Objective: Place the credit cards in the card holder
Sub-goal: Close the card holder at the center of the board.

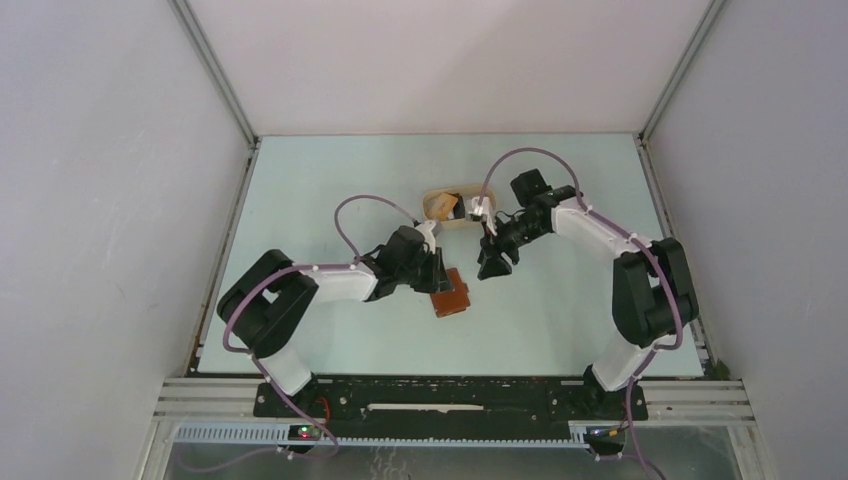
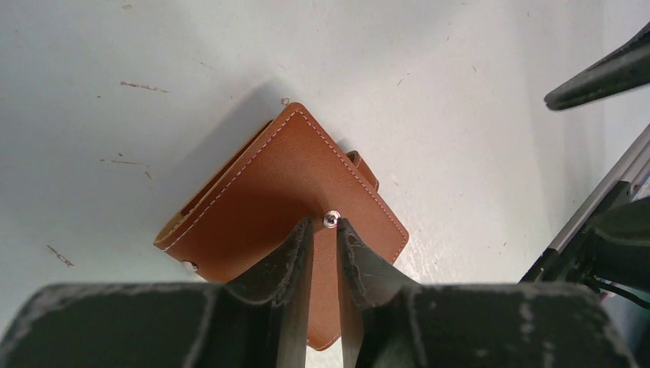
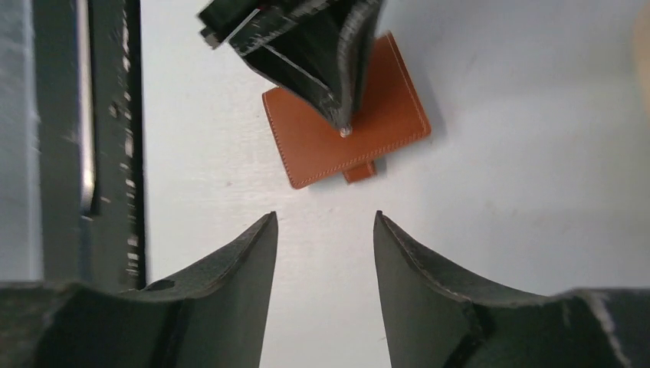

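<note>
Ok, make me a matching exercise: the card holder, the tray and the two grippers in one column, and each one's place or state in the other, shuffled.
1. card holder
2. tan oval tray
3. left gripper
4. right gripper

A. open and empty, above the table
B. tips at the snap
C. closed, lying flat
D. far middle of the table

Pairs: 1-C, 2-D, 3-B, 4-A

Your left arm [image 1: 340,285] and right arm [image 1: 600,232] are white shells with chunky black joints, and a purple cable [image 1: 528,150] loops off each one. The fingers [image 3: 230,291] are matte black wedges curving to thin tips, scuffed grey along the edges. Bases sit on a black plate [image 1: 450,398].
</note>
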